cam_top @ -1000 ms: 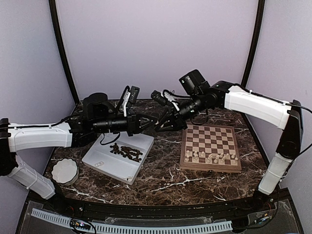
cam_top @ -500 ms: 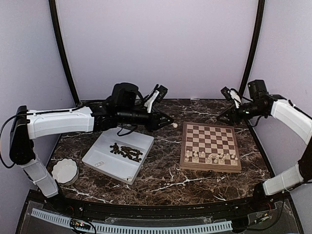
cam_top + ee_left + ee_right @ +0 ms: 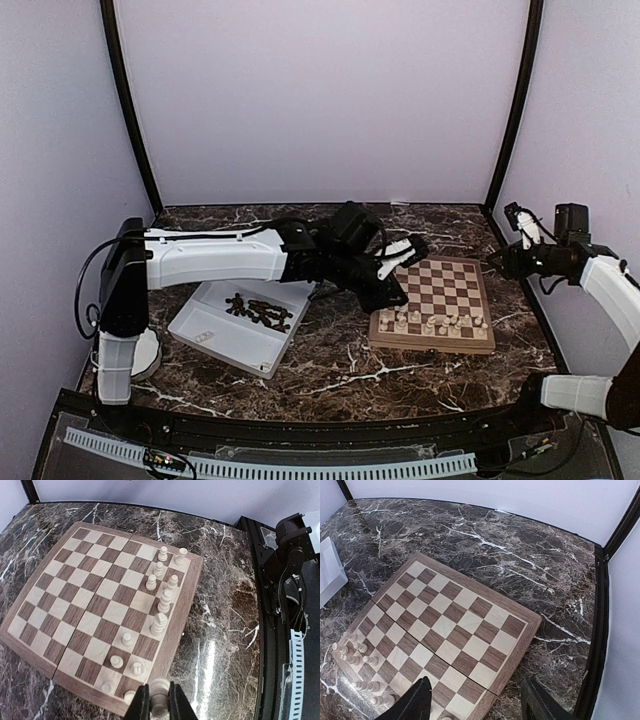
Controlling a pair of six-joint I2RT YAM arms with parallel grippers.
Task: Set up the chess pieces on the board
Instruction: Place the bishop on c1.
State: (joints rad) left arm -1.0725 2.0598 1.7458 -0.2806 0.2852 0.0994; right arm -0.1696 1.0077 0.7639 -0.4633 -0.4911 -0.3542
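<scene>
Board [image 3: 440, 285]: flat on the tabletop [image 3: 330, 375], right of centre; its far rows are bare
Pale pieces [image 3: 159, 624]: upright in the two rows nearest the arms; the rows are only partly filled, with gaps between neighbours
Dark pieces [image 3: 258, 310]: heaped in the tray [image 3: 205, 335] left of the board; none on the squares yet
Left end effector [image 3: 159, 692]: reaching across from the left, above the board's near-left corner; fingers pinched almost together on the held piece [image 3: 160, 707]
Held piece: pale, upright, gripped on both flanks below its rounded head; possibly a pawn or a bishop, but it sits too close to the wrist camera to say
Right end effector [image 3: 475, 680]: off by the board's right side, raised; fingers spread wide with nothing between them
Step in hand: probably lowering this piece onto an open square in the near rows
Handling: small turned wood, so light, stiff and smooth; the round stem can swivel between flat pads; a narrow base under a taller body tips easily
Where to hold: at the waist, just under the head, axis vertical; let go only once the base sits flat
Risk: neighbours stand close; a finger opening sideways could topple one
</scene>
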